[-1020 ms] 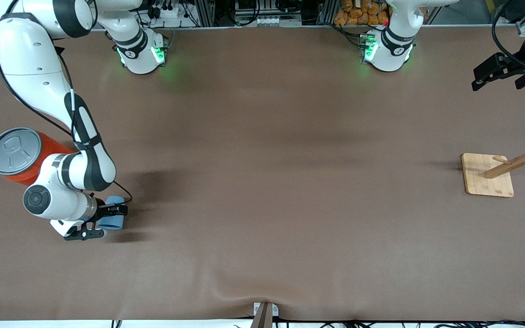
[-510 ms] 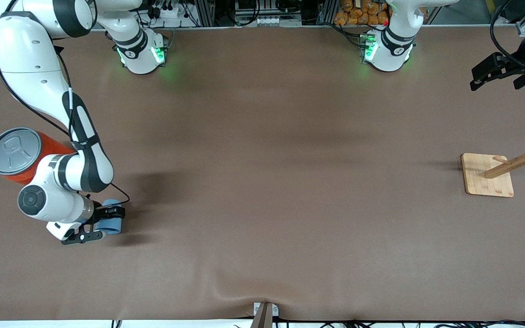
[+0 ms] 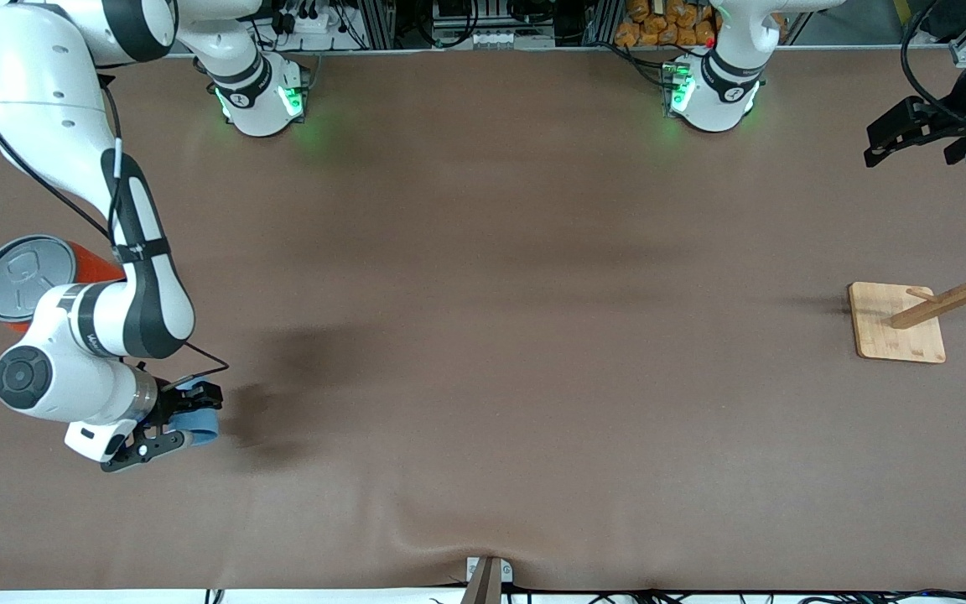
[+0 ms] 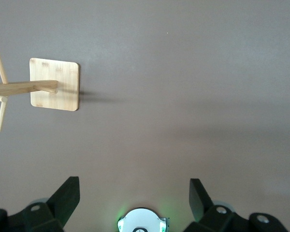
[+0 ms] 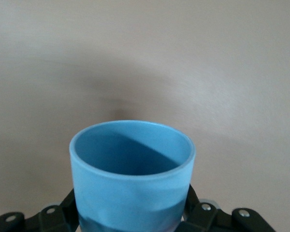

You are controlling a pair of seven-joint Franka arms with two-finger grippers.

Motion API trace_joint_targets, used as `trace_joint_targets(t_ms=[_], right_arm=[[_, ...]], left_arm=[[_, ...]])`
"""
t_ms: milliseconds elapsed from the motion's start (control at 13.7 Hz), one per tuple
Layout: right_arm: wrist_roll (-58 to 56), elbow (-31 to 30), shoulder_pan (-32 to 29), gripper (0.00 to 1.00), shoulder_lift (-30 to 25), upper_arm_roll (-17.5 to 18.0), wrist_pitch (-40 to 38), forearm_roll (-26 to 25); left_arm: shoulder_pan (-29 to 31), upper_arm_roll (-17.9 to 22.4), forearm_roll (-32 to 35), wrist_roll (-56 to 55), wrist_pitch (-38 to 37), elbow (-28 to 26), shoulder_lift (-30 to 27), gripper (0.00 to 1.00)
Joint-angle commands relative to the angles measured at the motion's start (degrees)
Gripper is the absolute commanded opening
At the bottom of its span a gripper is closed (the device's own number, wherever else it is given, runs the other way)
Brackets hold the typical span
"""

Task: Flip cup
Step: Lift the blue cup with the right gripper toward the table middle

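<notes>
The small light-blue cup (image 3: 198,418) is held in my right gripper (image 3: 183,417), lifted a little above the brown table at the right arm's end. In the right wrist view the cup (image 5: 133,183) fills the space between the black fingers, its darker blue inside showing and its mouth facing up toward the wrist. My left gripper (image 3: 892,139) hangs open and empty over the left arm's end of the table, waiting; its fingers (image 4: 67,195) show spread wide in the left wrist view.
A large orange can with a grey lid (image 3: 23,279) stands beside the right arm, farther from the front camera than the cup. A wooden rack on a square base (image 3: 898,323) stands at the left arm's end and shows in the left wrist view (image 4: 54,91).
My right gripper has moved with the cup toward the front camera and the right arm's end of the table, lifting and turning it. The left arm has barely moved.
</notes>
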Motion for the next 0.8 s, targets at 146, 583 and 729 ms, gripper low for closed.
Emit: trace_joint_targets(t_ms=[146, 583, 729], right_arm=[[-6.1, 5.76, 2.93, 0.65, -0.35, 6.4, -3.95, -0.02], [-5.93, 6.99, 12.75, 0.64, 0.26, 16.53, -2.64, 0.24], [-4.87, 6.38, 18.03, 0.63, 0.79, 16.35, 1.38, -0.46]], left_arm=[[0.38, -0.15, -0.2, 0.97, -0.74, 0.56, -0.38, 1.0], [0.56, 0.02, -0.29, 1.06, -1.0, 0.48, -0.99, 1.0], [0.65, 0.2, -0.29, 1.06, -1.35, 0.48, -1.09, 1.0]])
